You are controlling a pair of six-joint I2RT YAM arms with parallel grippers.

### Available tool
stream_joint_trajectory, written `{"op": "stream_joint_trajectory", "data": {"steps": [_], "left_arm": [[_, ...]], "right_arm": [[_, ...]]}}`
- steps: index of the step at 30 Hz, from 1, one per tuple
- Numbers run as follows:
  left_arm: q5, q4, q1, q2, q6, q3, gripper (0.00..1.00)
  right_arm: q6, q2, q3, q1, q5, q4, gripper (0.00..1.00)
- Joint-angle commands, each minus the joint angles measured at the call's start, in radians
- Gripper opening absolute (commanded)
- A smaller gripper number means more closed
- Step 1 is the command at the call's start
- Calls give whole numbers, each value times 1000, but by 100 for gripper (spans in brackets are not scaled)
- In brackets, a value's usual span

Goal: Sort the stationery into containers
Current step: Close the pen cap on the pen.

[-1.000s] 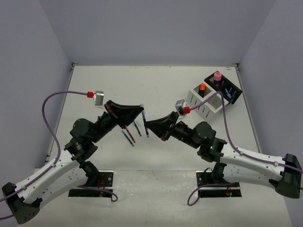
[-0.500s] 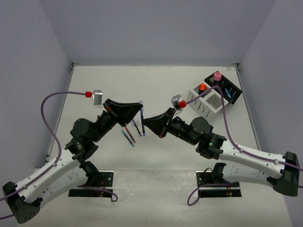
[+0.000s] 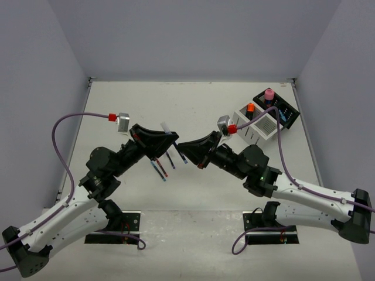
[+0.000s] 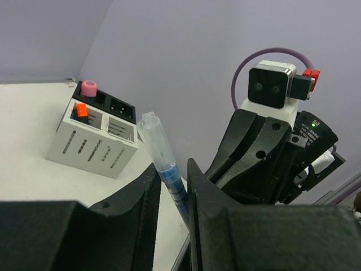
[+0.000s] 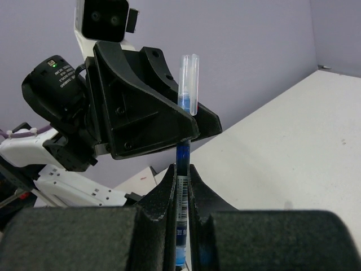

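- As the left gripper (image 4: 174,189) stands slightly open around the blue pen's barrel, clear cap up, the right gripper (image 5: 180,179) presses its fingers onto the same barrel lower down. Only the right is closed on the pen, held up off the table (image 3: 205,99).
- Change: a second back the pen sits roughly along 12-to-6 in the top view. Now it leans, cap toward 11 o'clock.
- The right gripper is now farther toward 12 o'clock than a second back, tight against the left one.
- Judgement: this is an arm-to-arm handover at the halfway point, and the left side's hold looks loose. The left grip looks the looser one in its own wrist view, but I can't tell whether it is opening.
- Loose pens (image 3: 164,165), red and dark, lie on the table at about 6 o'clock of the left gripper, close under it and not yet sorted.
- The white box (image 3: 258,130) is at 2 o'clock of the right gripper, well apart, with an orange-capped highlighter (image 3: 250,108) standing in one compartment.
- The black box (image 3: 284,111) sits right behind the white one at its 1 o'clock and holds the pink cylinder (image 3: 269,93). I can't tell whether the boxes touch.
- For the task: the right arm is on the containers' side, so it probably carries the pen there. The left gripper needs to open wider first, or the pen gets twisted between them.
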Motion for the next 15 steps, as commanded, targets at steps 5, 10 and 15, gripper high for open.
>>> {"op": "stream_joint_trajectory", "data": {"steps": [5,10,15], "left_arm": [[72,-9,-3,-4,39,-15,11],[132,4,-2,-5,69,7,0],[123,-13,-3,-29,91,27,0]], "right_arm": [[-28,-16,37,3,-10,123,0],[-27,5,39,3,-11,110,1],[-25,5,16,3,-10,98,33]]}}
